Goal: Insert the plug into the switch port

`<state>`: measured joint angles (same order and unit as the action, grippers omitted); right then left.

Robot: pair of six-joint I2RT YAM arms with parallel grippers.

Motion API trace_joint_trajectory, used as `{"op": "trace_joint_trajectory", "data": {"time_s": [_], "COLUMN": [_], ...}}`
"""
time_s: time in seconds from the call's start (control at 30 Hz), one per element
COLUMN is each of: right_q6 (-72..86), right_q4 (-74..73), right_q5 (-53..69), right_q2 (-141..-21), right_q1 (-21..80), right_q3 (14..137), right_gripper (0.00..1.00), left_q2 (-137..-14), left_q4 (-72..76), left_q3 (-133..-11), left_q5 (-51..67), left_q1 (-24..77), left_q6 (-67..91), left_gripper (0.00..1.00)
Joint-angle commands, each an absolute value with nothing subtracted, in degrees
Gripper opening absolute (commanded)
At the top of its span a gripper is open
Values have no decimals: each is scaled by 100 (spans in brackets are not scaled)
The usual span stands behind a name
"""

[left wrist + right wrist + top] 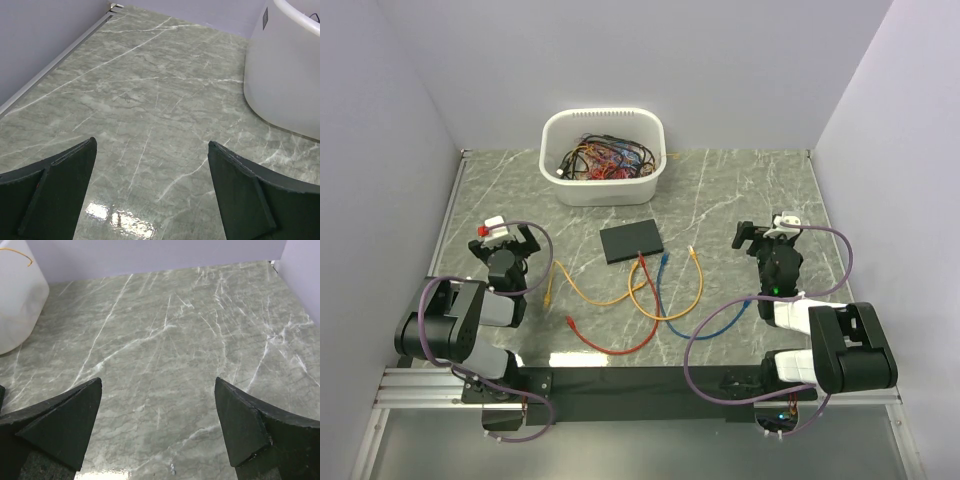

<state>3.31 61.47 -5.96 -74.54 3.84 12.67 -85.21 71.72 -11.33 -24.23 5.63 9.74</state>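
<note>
Nearest the bases, the left gripper is seen with its fingers spread wide and nothing between them, well to the left of the black switch box, and the right gripper is likewise spread and empty, well to the right of that box. Between the arms and the box, a red cable, a yellow cable and a blue cable are laid loose on the marble table. Their far ends are gathered at the near edge of the box: the red plug at or touching that edge, the blue plug just beside it, the yellow plug a little further right. Whether the red plug is seated in a switch port cannot be told, the ports being too small to be made out. Beyond the box, a white tub of tangled wires is set. Since no plug is held, the task is judged barely begun: a plug is yet to be grasped, lined up with a port and pushed home
</note>
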Motion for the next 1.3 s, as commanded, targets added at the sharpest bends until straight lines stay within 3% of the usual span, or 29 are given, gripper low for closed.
{"op": "trace_joint_trajectory", "data": {"time_s": [0.0, 0.4, 0.47, 0.57, 0.67, 0.73, 0.8, 0.93, 1.03, 1.1, 1.27], "right_q6": [351, 325, 246, 973, 1256, 1570, 3293, 3894, 3456, 2991, 2944], "right_q4": [6337, 6136, 5052, 1628, 549, 457, 318, 722, -226, -1114, -1687], "right_q5": [-571, -607, -484, -580, 664, 1467, 909, 2327, 1664, 382, -877], "right_q2": [-7453, -7410, -6945, -6505, -6180, -5855, -5618, -5958, -6301, -6546, -6855], "right_q1": [334, 334, 404, 439, 448, 439, 378, 237, 1104, 2111, 3355], "right_q3": [1266, 1379, 1808, 3789, 4646, 4702, 4440, 3902, 4270, 4771, 4992], "right_gripper": [100, 100, 100, 100, 100, 100, 100, 95, 91, 90, 86], "left_q2": [-8429, -8429, -8437, -8429, -8429, -8437, -8429, -8437, -8437, -8429, -8429], "left_q4": [7444, 7444, 7444, 7444, 7444, 7436, 7444, 7444, 7436, 7444, 7427], "left_q3": [-1239, -1239, -1239, -1239, -1239, -1239, -1239, -1248, -1239, -1239, -1239], "left_q5": [-2364, -2356, -2364, -2364, -2355, -2364, -2355, -2355, -2364, -2355, -2347], "left_q1": [536, 536, 545, 536, 536, 536, 536, 536, 536, 536, 536], "left_q6": [1011, 1011, 1011, 1011, 1011, 1002, 1019, 1002, 1002, 1002, 1011], "left_gripper": [99, 99, 99, 99, 99, 99, 99, 99, 99, 99, 99]}}
